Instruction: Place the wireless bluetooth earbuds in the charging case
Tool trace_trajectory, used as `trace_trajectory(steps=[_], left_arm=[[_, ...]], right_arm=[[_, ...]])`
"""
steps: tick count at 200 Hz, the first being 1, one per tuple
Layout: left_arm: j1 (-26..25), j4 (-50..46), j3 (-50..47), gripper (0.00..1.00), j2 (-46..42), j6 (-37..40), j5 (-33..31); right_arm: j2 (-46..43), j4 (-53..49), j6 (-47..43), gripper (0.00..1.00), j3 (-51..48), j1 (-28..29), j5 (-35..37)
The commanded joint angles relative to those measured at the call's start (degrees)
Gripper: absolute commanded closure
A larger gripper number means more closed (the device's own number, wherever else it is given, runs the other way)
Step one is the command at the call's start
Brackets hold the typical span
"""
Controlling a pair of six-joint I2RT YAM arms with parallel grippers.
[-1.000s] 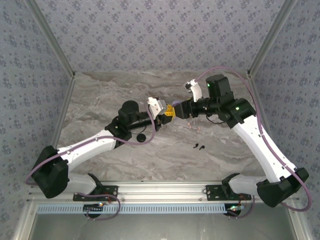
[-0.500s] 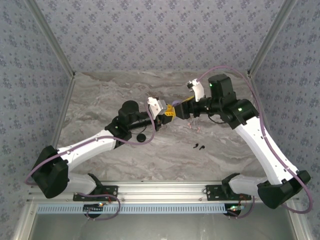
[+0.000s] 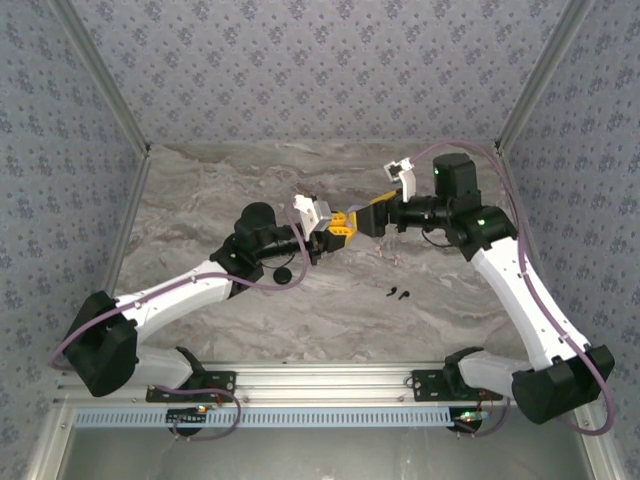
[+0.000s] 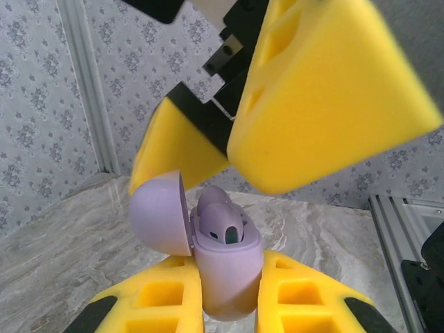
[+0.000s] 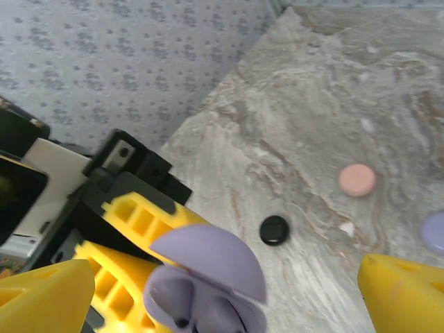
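Clamping charging case [image 4: 227, 274]: left tool [image 4: 229, 309] | earbud [image 4: 220, 220] seated inside | right tool [image 5: 225, 277] apart, near case

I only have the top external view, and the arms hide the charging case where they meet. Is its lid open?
Observer: Yes. In the left wrist view the lilac charging case has its lid swung open.
Operator: Anything in it yet?
Observer: A pale purple earbud sits inside the case.
Operator: Is anything pinching it from the right?
Observer: No. The right wrist view shows the right gripper with its jaws spread wide, one on each side of the case and clear of it.
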Motion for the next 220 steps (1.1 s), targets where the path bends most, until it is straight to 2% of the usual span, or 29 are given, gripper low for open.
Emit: trace_trajectory(steps=[1, 25, 59, 126, 156, 191, 204, 220], left_arm=[[-0.32, 2.47, 0.21, 1.00, -0.90, -0.84, 1.67], [-0.27, 2.39, 0.26, 1.00, -0.66, -0.89, 1.50], [-0.30, 2.23, 0.02, 1.00, -0.63, -0.52, -0.04], [-0.19, 1.33, -0.17, 1.00, -0.82, 0.05, -1.28], [-0.25, 0.86, -0.18, 1.00, -1.14, -0.08, -1.64], [0.70, -3.20, -0.27, 1.00, -1.84, -1.58, -4.72], [1.94, -5.54, -0.39, 1.00, -1.44, -3.61, -6.30], [3.85, -8.62, -0.29, 1.00, 0.12, -6.87, -7.35]], right_arm=[[0.01, 4.46, 1.00, 0.00, 0.54, 1.41, -7.41], [-0.39, 5.40, 0.73, 0.00, 0.71, 2.05, -9.73], [-1.66, 3.53, 0.21, 0.07, 0.99, 2.33, -12.99], [-6.53, -0.91, -2.96, 0.08, -1.24, 2.38, -9.20], [-6.48, -6.56, -4.93, 0.03, -0.10, 2.07, 0.95], [-10.16, -7.25, -3.35, 0.00, -0.20, -0.39, 21.29], [-12.46, -5.45, -2.07, 0.00, -1.87, -2.41, 25.01], [-14.67, -2.46, -0.20, 0.00, -5.29, -5.54, 25.19]])
